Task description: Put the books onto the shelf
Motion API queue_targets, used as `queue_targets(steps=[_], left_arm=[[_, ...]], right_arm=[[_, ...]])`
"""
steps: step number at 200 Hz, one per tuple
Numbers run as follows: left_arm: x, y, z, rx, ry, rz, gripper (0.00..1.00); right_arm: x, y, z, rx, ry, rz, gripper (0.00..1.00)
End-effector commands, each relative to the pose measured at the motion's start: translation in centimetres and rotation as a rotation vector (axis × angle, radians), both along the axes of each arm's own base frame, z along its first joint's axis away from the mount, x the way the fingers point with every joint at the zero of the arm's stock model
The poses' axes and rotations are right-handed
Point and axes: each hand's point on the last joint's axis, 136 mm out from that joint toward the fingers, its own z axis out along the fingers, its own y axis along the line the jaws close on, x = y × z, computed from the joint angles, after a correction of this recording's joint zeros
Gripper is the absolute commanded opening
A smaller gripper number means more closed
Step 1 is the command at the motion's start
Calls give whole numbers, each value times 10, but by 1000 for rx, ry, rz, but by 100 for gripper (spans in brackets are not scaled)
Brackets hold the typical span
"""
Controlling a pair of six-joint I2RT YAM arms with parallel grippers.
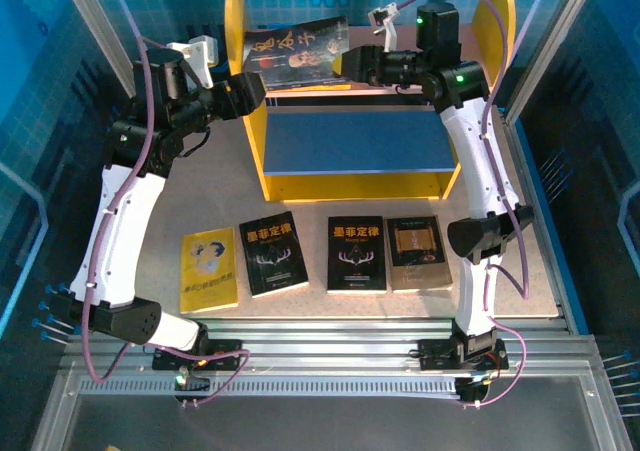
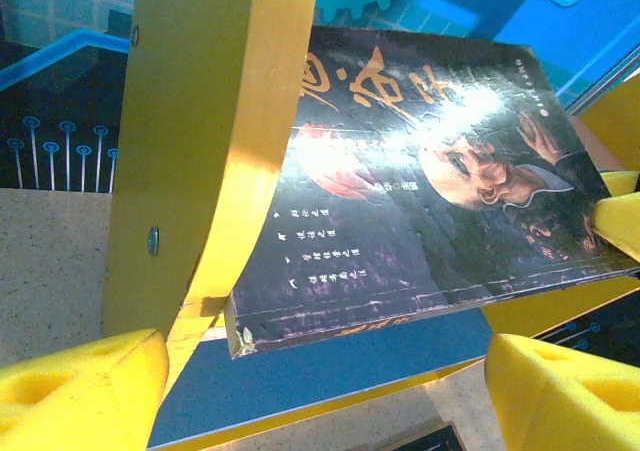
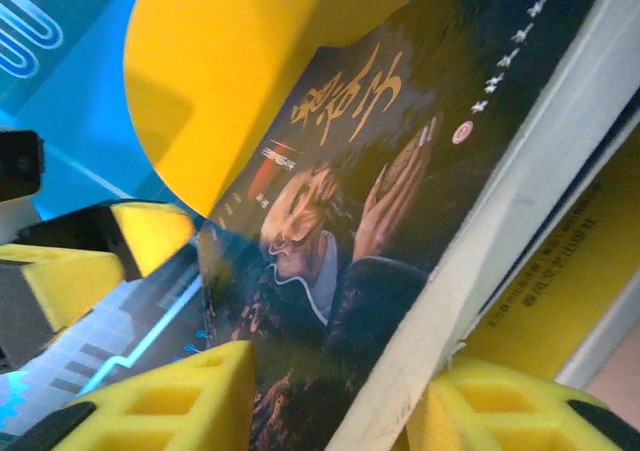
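The dark portrait book (image 1: 300,56) lay tilted on the upper tier of the shelf (image 1: 235,31), gold title and praying figure facing up, its left end at the yellow side panel (image 2: 200,171). The right end effector (image 3: 340,401) had its pads (image 3: 190,401) on either side of the book's edge; whether they pinched it could not be told. The left end effector (image 2: 320,391) stood wide open and empty beside that panel. On the counter (image 1: 300,206) in front lay a yellow book (image 1: 210,269), two black antler books (image 1: 277,253) and a brown-black book (image 1: 419,253).

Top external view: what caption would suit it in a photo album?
Left gripper and right gripper flank a portrait book on the shelf's upper tier; four books lie on the table.
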Motion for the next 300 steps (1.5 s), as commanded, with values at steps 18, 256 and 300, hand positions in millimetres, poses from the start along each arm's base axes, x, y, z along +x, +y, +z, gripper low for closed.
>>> queue_targets(steps=[18,256,300], left_arm=[[-6,8,20,19,-56,17,84],[-23,-42,8,-60,22,-53,89],[-18,-49,3,-50,35,-64,89]], right_arm=[[-11,-9,22,-51,-113,-52,51],[-25,-22,14,-101,-110,-45,68],[-30,-18,20,-74,-117,-13,67]])
